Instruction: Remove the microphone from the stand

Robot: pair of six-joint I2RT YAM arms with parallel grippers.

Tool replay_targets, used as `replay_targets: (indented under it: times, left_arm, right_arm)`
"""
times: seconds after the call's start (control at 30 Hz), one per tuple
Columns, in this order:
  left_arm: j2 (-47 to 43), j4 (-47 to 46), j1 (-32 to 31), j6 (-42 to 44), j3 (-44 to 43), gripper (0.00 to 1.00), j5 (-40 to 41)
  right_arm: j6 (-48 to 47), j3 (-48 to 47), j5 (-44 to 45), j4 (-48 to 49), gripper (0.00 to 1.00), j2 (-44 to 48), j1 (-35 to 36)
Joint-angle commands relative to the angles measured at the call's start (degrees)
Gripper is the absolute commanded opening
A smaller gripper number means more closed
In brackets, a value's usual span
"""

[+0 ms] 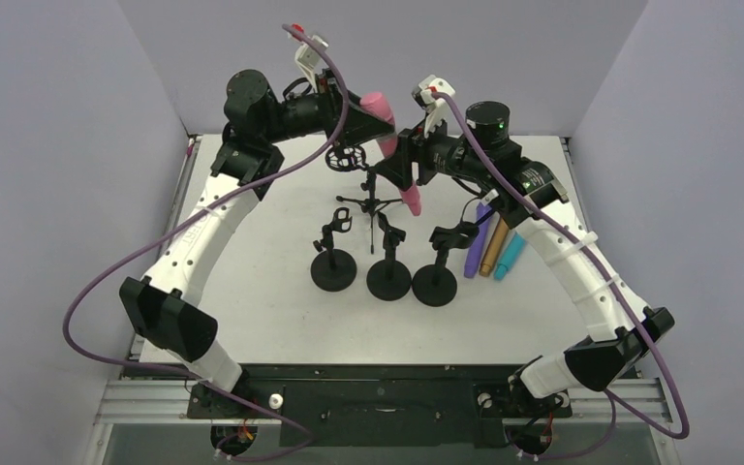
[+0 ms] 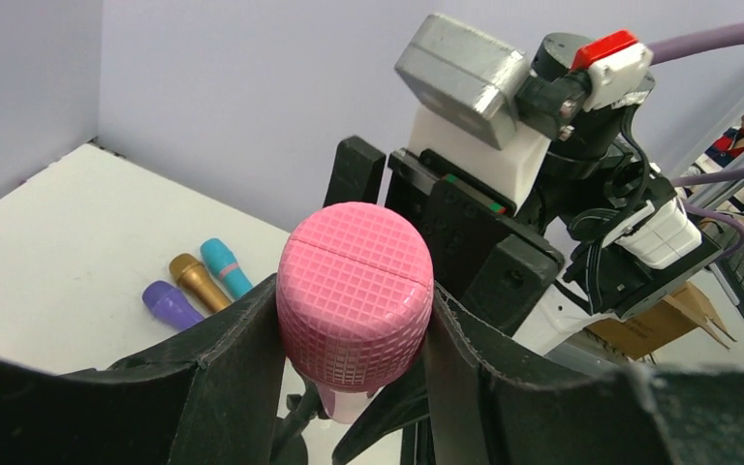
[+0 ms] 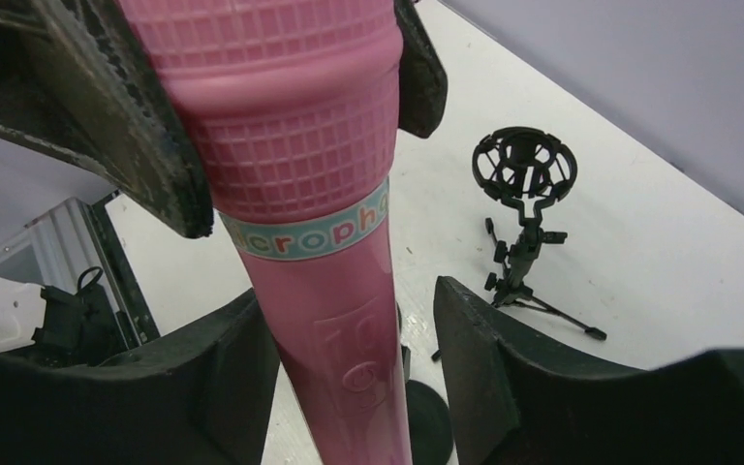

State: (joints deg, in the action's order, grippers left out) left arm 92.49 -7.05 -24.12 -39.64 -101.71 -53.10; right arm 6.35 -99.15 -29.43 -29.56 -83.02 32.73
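Microphone [image 2: 356, 291]: apparently lifted free; stands [image 1: 388, 278] below it.
Left claw [image 2: 354, 329]: pinching its head.
Right claw [image 3: 354, 368]: spread around its handle.
Remaining: setting down.

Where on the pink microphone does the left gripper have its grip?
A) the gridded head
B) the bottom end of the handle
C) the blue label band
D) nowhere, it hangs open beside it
A: the left wrist view shows the left gripper shut on the pink microphone, one finger against each side of its gridded head.
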Motion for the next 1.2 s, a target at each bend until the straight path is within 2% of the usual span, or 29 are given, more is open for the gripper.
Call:
replay_targets:
  times: [0.0, 0.17, 0.33, 0.43, 0.5, 0.53, 0.57, 0.6, 0.63, 0.7, 0.73, 1.0, 1.17]
  left_arm:
    - [0.93, -6.99, -0.53, -3.73, -3.83, 0.0, -0.25]
    - [1.62, -10.25, -1.19, -6.54, -3.8, 0.0, -0.19]
    - [1.63, -10.78, -1.61, -6.86, -3.69, 0.0, -0.01]
    - [1.52, -11.1, -1.63, -7.19, -3.3, 0.02, 0.73]
    - [1.27, -11.58, -1.63, -7.47, -2.69, 0.11, 1.23]
    - [1.19, -11.62, -1.63, -7.58, -2.52, 0.22, 1.41]
    - [1.09, -11.75, -1.63, -7.61, -2.24, 0.28, 1.66]
    - [1.02, -11.71, -1.63, -7.6, -2.21, 0.48, 1.81]
    - [0.85, -11.59, -1.63, -7.49, -2.05, 0.58, 2.35]
    - [0.65, -11.05, -1.83, -6.6, -2.49, 0.93, 1.9]
    - [0.53, -9.89, -2.17, -5.52, -2.73, 0.99, 1.81]
    - [-2.39, 2.94, -2.45, 4.45, -4.46, 0.96, 7.5]
    - [-6.68, 6.79, -1.88, 9.22, -2.7, 0.96, 13.73]
  right_arm:
    - [1.03, 0.77, -1.19, 0.48, 0.48, 1.82, 0.4]
    - [0.91, 1.87, 0.1, 0.08, 0.36, 2.76, 0.4]
    - [1.2, 2.03, 1.89, -0.22, 0.0, 3.84, 0.4]
    - [1.74, 2.89, 3.57, 0.62, 0.0, 4.68, 0.4]
    - [2.15, 3.7, 4.48, 0.89, 0.0, 5.24, 0.4]
    - [2.3, 3.75, 4.91, 0.86, 0.0, 5.35, 0.4]
    - [2.58, 3.67, 5.48, 0.68, 0.0, 5.38, 0.4]
    - [2.73, 3.51, 5.68, 0.41, 0.0, 5.41, 0.4]
    - [3.22, 3.39, 6.16, 0.35, 0.0, 5.41, 0.4]
    - [3.72, 3.17, 6.49, 0.38, 0.0, 5.65, 0.4]
    - [3.92, 3.13, 6.62, 0.45, 0.0, 5.91, 0.4]
    - [5.31, 2.42, 13.78, -1.7, 0.0, 8.86, -0.19]
    - [6.42, 3.61, 16.42, -2.69, 0.0, 11.11, -0.86]
